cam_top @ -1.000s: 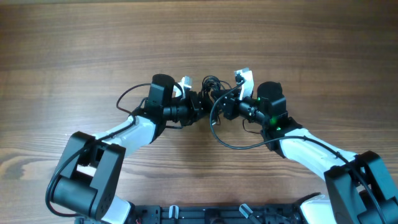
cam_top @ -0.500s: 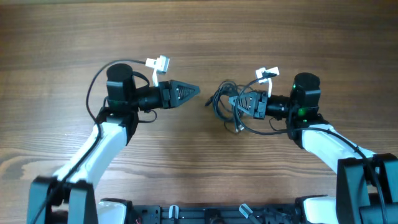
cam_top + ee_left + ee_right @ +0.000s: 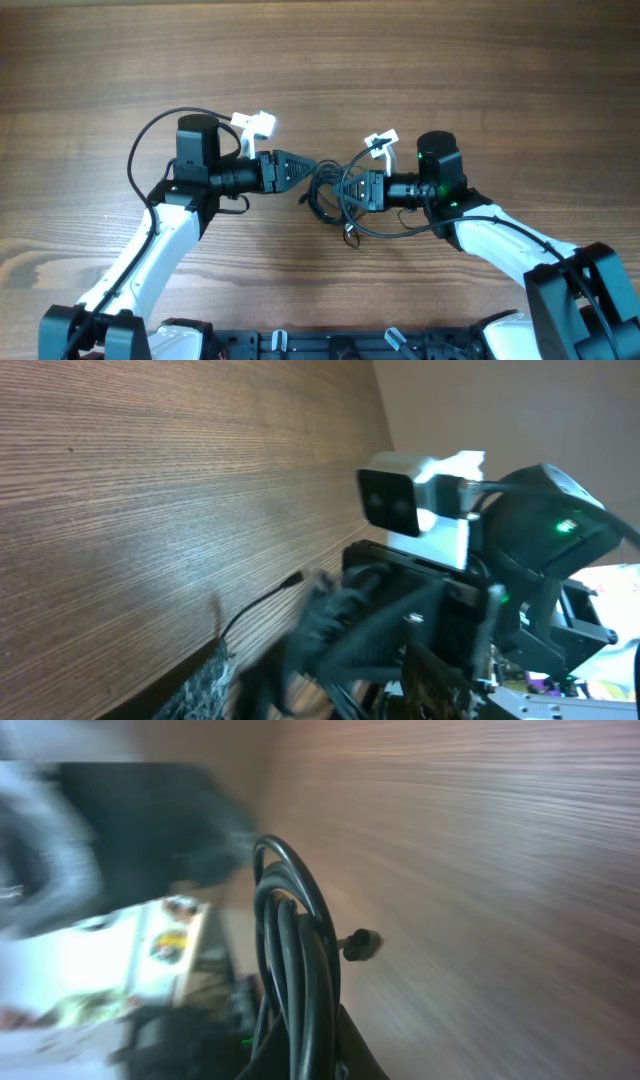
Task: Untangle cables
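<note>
1. The right pincer (image 3: 352, 188) is clamped on the cables (image 3: 328, 192), bunched above mid-surface (image 3: 480, 60) between the arms. Biggest risk: a hard pull tightens the knot.
2. The left pincer (image 3: 308, 166) sits just beside the bunch; I cannot tell how wide it stands. It may seize several strands together.
3. Least: the plug end (image 3: 362, 942) catches in a loop.

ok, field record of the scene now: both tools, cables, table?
cables: black, one tangled bunch between the tools, a loop held up above the table
left tool: aimed at the bunch, tips by its edge; opening unclear
right tool: shut on cables
table: wood grain
</note>
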Motion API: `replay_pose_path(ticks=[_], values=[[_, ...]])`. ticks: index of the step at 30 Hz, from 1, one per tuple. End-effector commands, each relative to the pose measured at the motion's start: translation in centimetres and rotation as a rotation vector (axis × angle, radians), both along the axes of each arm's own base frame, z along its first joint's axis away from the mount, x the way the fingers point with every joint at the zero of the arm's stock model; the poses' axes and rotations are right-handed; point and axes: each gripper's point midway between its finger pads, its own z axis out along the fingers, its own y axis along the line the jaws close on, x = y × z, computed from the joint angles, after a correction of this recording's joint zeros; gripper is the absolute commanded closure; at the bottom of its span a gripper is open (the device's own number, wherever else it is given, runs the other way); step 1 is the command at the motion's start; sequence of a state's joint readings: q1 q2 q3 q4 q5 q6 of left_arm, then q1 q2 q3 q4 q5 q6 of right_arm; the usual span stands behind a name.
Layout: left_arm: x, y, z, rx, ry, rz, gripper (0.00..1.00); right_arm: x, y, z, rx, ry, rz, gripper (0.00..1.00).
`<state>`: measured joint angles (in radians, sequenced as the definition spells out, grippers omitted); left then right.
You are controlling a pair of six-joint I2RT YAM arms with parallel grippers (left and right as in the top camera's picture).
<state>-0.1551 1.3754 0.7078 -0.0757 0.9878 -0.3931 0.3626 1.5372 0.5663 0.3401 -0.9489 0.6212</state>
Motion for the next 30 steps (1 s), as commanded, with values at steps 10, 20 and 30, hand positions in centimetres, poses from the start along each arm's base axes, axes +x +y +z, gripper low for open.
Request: replay_pose_path(ticks=[10, 20, 30], values=[[-0.2, -1.8, -3.9, 0.283, -0.056, 0.060, 0.49, 0.6, -0.6, -1.3, -0.082, -0.070, -0.019, 0.96], [1.6, 0.2, -6.0, 0.517, -0.115, 0.223, 0.58, -0.2, -0.2, -0.8, -0.044, -0.058, 0.029, 0.96], [0.5, -2.1, -5.7, 0.510, -0.157, 0.154, 0.57, -0.4, -0.1, -0.7, -0.040, -0.056, 0.035, 0.96]])
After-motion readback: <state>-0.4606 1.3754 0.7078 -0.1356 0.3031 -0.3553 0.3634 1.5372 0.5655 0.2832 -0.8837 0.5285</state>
